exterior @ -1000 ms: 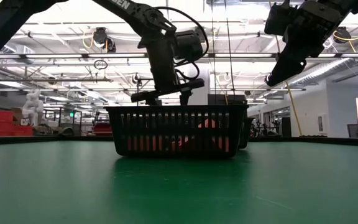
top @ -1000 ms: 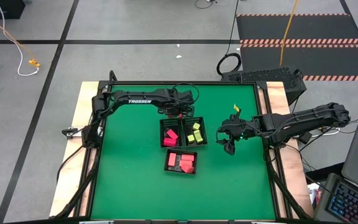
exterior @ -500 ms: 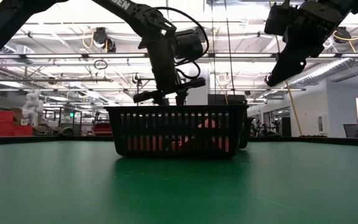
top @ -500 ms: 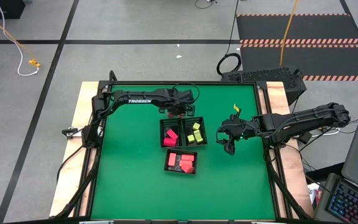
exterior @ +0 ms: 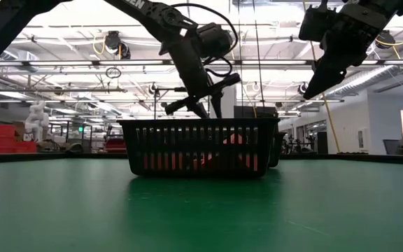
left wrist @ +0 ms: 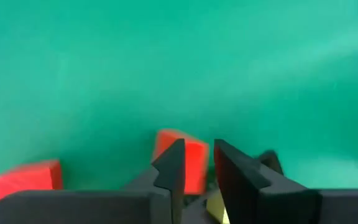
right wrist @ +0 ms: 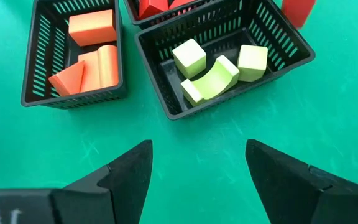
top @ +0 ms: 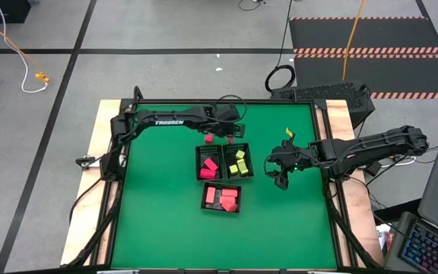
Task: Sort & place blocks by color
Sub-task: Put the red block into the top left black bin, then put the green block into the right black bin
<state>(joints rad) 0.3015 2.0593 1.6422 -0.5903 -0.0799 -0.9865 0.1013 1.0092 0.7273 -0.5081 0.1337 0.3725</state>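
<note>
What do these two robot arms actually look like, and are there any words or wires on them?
Both arms are dark, slim and jointed. The left arm carries white TROSSEN lettering and a looping black cable near its wrist. The left pincer and right pincer each have two flat, black, wedge-shaped fingers. The right arm shows a small green light.

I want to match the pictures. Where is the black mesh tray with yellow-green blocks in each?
High view: black mesh yellow-green-block tray, mid-table.
Low view: hidden behind front red-block tray.
Left wrist view: absent.
Right wrist view: centre, beyond fingers.
Landmark: that red-block tray.
</note>
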